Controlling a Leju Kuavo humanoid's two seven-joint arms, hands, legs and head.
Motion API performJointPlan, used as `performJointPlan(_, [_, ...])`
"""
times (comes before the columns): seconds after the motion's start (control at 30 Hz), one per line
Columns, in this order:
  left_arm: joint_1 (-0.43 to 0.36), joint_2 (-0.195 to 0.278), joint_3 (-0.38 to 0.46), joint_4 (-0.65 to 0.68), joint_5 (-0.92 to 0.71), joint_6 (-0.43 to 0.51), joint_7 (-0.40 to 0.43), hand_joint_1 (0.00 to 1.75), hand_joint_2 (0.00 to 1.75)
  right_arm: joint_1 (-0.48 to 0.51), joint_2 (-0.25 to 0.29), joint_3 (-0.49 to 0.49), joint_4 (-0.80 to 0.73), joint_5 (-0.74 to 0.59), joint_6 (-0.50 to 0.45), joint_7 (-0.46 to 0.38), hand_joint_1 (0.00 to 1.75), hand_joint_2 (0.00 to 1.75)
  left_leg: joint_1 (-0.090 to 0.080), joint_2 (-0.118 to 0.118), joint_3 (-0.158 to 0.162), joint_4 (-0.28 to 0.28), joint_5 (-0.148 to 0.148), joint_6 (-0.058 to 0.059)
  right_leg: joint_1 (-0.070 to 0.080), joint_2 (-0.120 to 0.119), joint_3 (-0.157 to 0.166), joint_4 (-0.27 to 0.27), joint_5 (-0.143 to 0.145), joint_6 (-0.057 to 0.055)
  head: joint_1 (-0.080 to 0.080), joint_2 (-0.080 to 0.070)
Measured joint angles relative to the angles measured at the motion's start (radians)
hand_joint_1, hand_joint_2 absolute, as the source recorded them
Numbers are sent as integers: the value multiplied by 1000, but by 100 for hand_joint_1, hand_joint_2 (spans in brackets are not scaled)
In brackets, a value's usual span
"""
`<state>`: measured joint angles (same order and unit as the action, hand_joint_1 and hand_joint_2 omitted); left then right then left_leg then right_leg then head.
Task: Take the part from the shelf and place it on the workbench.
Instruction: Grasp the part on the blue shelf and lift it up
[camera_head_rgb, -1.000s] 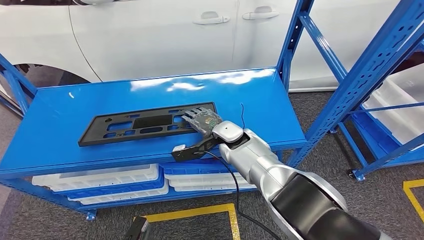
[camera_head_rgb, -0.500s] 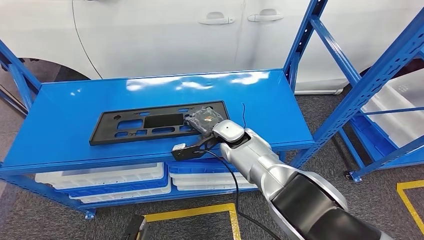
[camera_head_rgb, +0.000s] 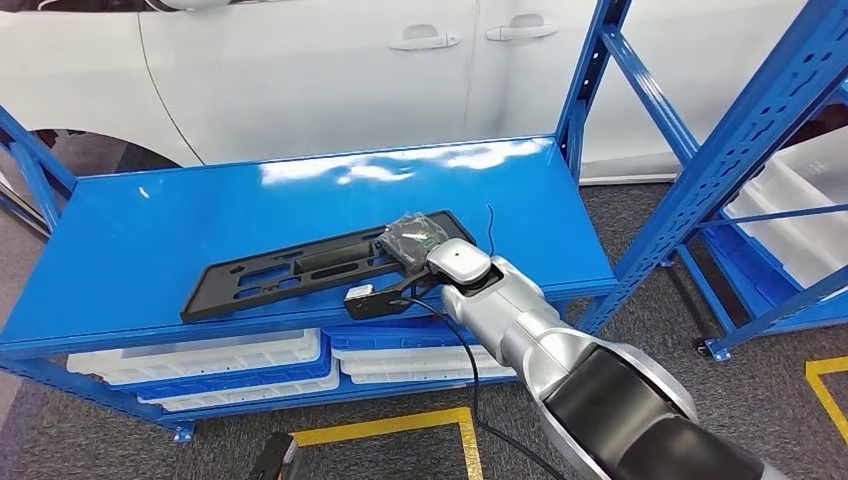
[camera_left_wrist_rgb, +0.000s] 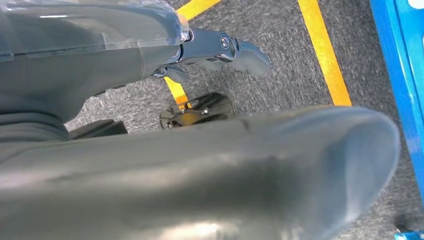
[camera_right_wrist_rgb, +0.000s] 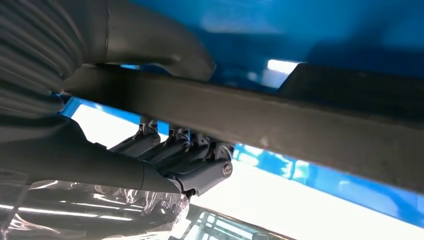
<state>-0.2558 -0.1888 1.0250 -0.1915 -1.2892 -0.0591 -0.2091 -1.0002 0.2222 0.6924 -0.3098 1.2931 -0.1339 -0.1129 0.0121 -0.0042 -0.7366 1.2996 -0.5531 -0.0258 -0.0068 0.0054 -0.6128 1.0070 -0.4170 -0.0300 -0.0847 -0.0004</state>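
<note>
A long black plastic part (camera_head_rgb: 290, 270) with several cutouts lies on the blue shelf (camera_head_rgb: 140, 230); its right end is tilted up off the surface. My right hand (camera_head_rgb: 420, 238) grips that right end. In the right wrist view the part's edge (camera_right_wrist_rgb: 280, 120) runs between the thumb (camera_right_wrist_rgb: 165, 45) and the dark fingers (camera_right_wrist_rgb: 185, 160). My left hand (camera_left_wrist_rgb: 220, 47) hangs over the grey floor, fingers out, holding nothing.
A white car (camera_head_rgb: 300, 70) stands close behind the shelf. Blue uprights (camera_head_rgb: 590, 80) rise at the shelf's right end. White bins (camera_head_rgb: 200, 360) sit on the level below. Another blue rack with white bins (camera_head_rgb: 790, 220) stands to the right. Yellow tape (camera_head_rgb: 400, 425) marks the floor.
My right hand's fingers have closed on the part's right end and raised it, so the part now sits tilted and turned. The view shifted sideways and back.
</note>
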Motion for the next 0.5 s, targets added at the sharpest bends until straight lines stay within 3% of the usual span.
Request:
performJointPlan(0.03, [1, 0, 0, 0, 0, 0, -1, 0, 0, 2, 0, -1, 0, -2, -3, -2, 147, 175, 1, 0, 9, -22, 22, -1, 0, 1, 0, 1, -1, 1, 0, 0])
performJointPlan(0.13, [1, 0, 0, 0, 1, 0, -4, 0, 0, 0, 0, -7, -1, -10, -12, -9, 158, 175, 2, -1, 102, -219, 114, 4, 0, 4, 0, 9, -7, 11, 0, 0])
performJointPlan(0.2, [3, 0, 0, 0, 2, 0, -6, 0, 0, -1, 0, -12, -2, -20, -19, -19, 166, 175, -1, -2, 129, -277, 125, 13, 3, 6, -4, 12, -8, 21, 0, 0])
performJointPlan(0.3, [5, 0, 0, 0, 3, 0, -7, 0, 0, -3, -1, -25, -6, -39, -27, -37, 172, 175, -1, -2, 128, -284, 131, 32, 2, 6, -9, 16, -13, 37, 0, 0])
performJointPlan(0.37, [5, 0, 0, 0, 3, 0, -9, 0, 0, -6, -2, -34, -12, -57, -30, -52, 175, 175, 1, -1, 129, -290, 136, 44, 0, 3, -37, 78, -54, 46, 0, 0])
performJointPlan(0.43, [5, 1, 0, 0, 4, 0, -11, 0, 0, -8, -3, -47, -16, -90, -32, -80, 175, 175, -1, 0, 128, -290, 136, 49, -1, 2, -98, 213, -119, 51, 0, 0])
performJointPlan(0.47, [6, 1, 0, 0, 6, 0, -11, 0, 0, -7, -4, -56, -19, -116, -32, -100, 175, 175, -2, 0, 128, -289, 136, 50, -1, 1, -127, 274, -139, 52, 0, 0])
performJointPlan(0.5, [7, 1, 0, 0, 8, 1, -12, 0, 0, -7, -5, -70, -25, -152, -29, -128, 175, 175, -2, 0, 128, -287, 135, 51, 0, 1, -144, 306, -142, 52, 0, 0])
